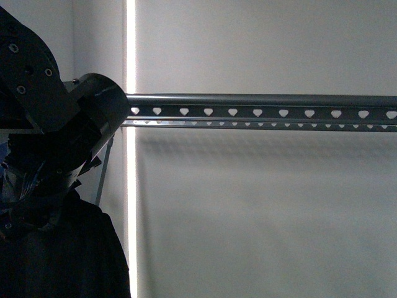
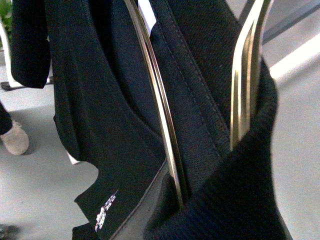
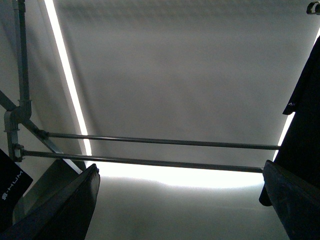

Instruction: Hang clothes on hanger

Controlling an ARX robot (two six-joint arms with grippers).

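The clothes (image 2: pixel 105 115) are a black shirt hanging in folds, with a small white print (image 2: pixel 105 212) near the hem. My left gripper (image 2: pixel 200 65) is shut on the clothes, with thick seamed fabric between gold metal rods (image 2: pixel 160 100). In the front view my left arm (image 1: pixel 62 118) is raised at the left, and the dark clothes (image 1: pixel 62 254) hang below it. The hanger (image 1: pixel 260 99) is a grey horizontal tube over a strip of heart-shaped holes (image 1: pixel 257 113), level with that arm. My right gripper (image 3: pixel 177 210) is open and holds nothing, below the hanger's two thin rails (image 3: pixel 150 142).
A pale wall with a bright vertical light strip (image 1: pixel 131 56) lies behind the hanger. A slanted hanger leg (image 1: pixel 104 167) shows beside my left arm. A shoe (image 2: pixel 15 137) stands on the grey floor. Black fabric (image 3: pixel 305 125) hangs at the right wrist view's edge.
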